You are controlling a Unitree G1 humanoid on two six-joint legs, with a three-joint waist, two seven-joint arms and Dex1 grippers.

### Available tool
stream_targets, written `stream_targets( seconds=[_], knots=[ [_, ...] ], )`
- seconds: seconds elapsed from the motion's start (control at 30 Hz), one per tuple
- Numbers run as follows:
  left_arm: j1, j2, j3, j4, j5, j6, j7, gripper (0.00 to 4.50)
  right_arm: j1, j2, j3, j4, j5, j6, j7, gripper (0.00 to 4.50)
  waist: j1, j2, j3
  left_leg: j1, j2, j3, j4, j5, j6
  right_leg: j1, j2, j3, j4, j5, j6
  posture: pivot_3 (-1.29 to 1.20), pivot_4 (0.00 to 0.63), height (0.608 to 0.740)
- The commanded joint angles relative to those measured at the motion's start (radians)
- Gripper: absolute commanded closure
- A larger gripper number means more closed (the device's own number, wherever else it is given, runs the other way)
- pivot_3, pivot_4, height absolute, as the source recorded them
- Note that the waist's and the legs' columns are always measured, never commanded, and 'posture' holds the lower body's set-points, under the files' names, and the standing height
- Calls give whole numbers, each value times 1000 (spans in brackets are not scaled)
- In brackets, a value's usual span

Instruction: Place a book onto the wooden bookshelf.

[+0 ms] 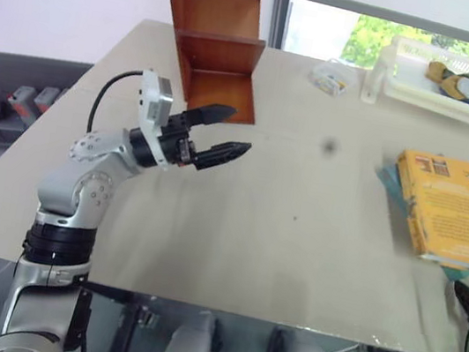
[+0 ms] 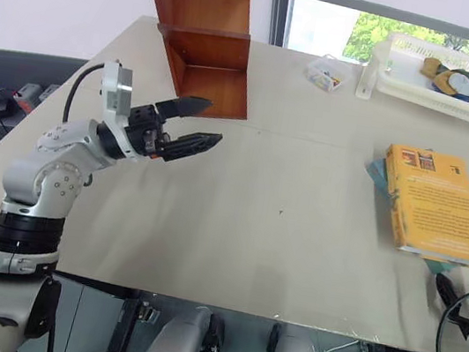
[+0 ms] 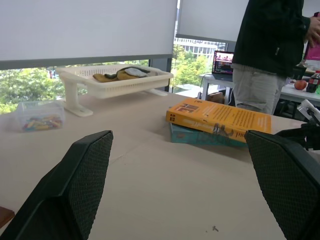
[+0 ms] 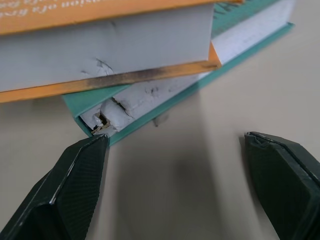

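wooden bookshelf [image 1: 220,40] cropped above, teal book [image 2: 380,178] mostly covered (by book [image 2: 435,203])

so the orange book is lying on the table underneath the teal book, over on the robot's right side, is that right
Not quite. The book lies on top of the teal book, not underneath it. The right wrist view shows it plainly: the orange-yellow cover and pale page edges sit above the teal one. The rest holds: the stack lies on the table on the robot's right side.

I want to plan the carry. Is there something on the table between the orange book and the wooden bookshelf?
Nothing visible lies on the table between the orange book and the wooden bookshelf. The left gripper hovers open in front of the shelf's lowest compartment, so it may crowd the way in. The book rests on a teal book.
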State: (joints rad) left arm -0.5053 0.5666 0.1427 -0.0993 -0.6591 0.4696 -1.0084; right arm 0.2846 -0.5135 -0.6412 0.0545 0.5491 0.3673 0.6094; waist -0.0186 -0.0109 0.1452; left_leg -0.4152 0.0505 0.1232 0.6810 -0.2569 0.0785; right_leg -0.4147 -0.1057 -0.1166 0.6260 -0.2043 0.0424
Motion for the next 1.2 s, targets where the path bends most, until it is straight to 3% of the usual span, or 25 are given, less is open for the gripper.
stream_targets(
  seconds=[0.03, 0.5, 1.2],
  knots=[
    [-21, 3, 0, -9, 5, -23, -9, 15, -9, 24, 75, 27, -9, -6, 46, 0, 0, 0, 0, 0, 0, 0, 0, 0, 0, 0, 0, 1, 0, 0, 0, 0, 150, 712],
    [-13, 0, 1, -13, 16, -29, -4, 15, 21, 26, 200, -16, -23, -30, 209, 0, 2, -1, 0, -1, 0, -1, -1, -1, -1, -1, -1, 1, -1, -1, -3, 0, 150, 712],
    [-17, -5, -5, -3, 25, -44, -7, 15, 16, 70, 364, -242, 16, 59, 177, 0, 4, -3, 0, -1, 2, -3, -4, 0, -4, -2, -1, -1, -1, -3, -7, 0, 150, 712]
  ],
)
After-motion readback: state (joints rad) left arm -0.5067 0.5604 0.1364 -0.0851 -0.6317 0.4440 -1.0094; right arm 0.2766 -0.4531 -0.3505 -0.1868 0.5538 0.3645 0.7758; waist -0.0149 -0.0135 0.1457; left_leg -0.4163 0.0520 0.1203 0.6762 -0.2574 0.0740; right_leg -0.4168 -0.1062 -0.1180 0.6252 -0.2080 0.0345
